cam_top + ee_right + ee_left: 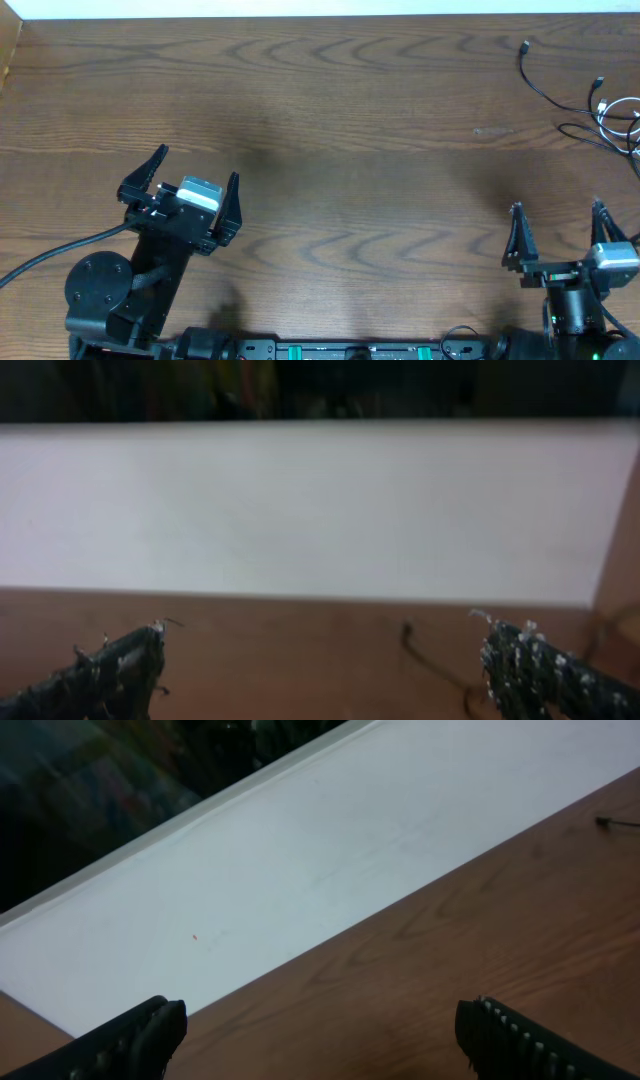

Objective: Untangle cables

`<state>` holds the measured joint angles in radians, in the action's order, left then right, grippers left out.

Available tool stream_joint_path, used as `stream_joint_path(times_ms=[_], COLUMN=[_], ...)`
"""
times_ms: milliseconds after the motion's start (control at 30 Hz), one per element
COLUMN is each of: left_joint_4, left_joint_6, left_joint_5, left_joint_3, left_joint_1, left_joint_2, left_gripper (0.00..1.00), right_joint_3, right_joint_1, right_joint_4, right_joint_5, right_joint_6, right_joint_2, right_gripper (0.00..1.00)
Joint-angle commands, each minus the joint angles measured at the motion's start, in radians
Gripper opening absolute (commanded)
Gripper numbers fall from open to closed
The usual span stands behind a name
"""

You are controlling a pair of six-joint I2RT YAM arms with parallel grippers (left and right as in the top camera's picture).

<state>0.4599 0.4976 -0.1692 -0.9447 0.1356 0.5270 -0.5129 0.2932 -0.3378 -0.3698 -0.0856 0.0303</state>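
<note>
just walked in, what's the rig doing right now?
Nothing is being handled yet. The left gripper and right gripper are both open and empty, near the front edge of the table. The cables lie in a loose tangle at the far right corner, beyond the right gripper, untouched.

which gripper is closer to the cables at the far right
Right. The right gripper sits just short of the cables, slightly to their left; the left gripper is way across the table on the left.
</note>
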Motion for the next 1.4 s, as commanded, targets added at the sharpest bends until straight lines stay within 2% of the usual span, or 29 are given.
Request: stream_joint_path(times_ms=[0,133,233,333,433,567,633,933,1100,1367], left_joint_4=[-0.006,-0.005,-0.006,-0.006,-0.006,-0.005,-0.005,-0.005,-0.005,-0.005], left_joint_6=[-0.006,-0.006,-0.006,-0.006,-0.006,-0.006,-0.006,-0.006,-0.006,-0.006], left_joint_5=[0.013,0.013,0.013,0.013,0.013,0.013,0.013,0.013,0.013,0.013], left_joint_3=[-0.009,-0.009,-0.009,-0.009,-0.009,-0.009,-0.009,-0.009,-0.009,-0.009], left_joint_1=[0.001,0.002,0.001,0.001,0.001,0.001,0.001,0.001,0.001,0.001], left_joint_2=[-0.005,-0.005,-0.005,-0.005,-0.005,-0.005,-0.005,-0.005,-0.005,-0.005], left_gripper=[0.91,0.91,0.91,0.92,0.92,0.92,0.92,0.92,0.92,0.92], right_joint_3=[0.033,0.067,0.083,0.106,0.132,0.191,0.229,0.413,0.417,0.417], right_joint_1=[-0.005,-0.005,-0.005,-0.005,-0.005,-0.005,-0.005,-0.005,-0.005,-0.005], right_joint_4=[-0.001,-0.172,-0.324,-0.323,-0.277,-0.210,-0.173,0.008,0.022,0.031], right_joint_5=[-0.024,0.114,0.117,0.117,0.159,0.127,0.048,-0.525,-0.515,-0.380], right_joint_6=[-0.062,-0.082,-0.098,-0.160,-0.160,0.005,0.140,0.604,0.626,0.626], right_joint_2=[-0.004,-0.004,-0.004,-0.004,-0.004,-0.004,-0.004,-0.004,0.009,0.040], right_gripper=[0.99,0.99,0.99,0.99,0.99,0.99,0.99,0.99,0.99,0.99])
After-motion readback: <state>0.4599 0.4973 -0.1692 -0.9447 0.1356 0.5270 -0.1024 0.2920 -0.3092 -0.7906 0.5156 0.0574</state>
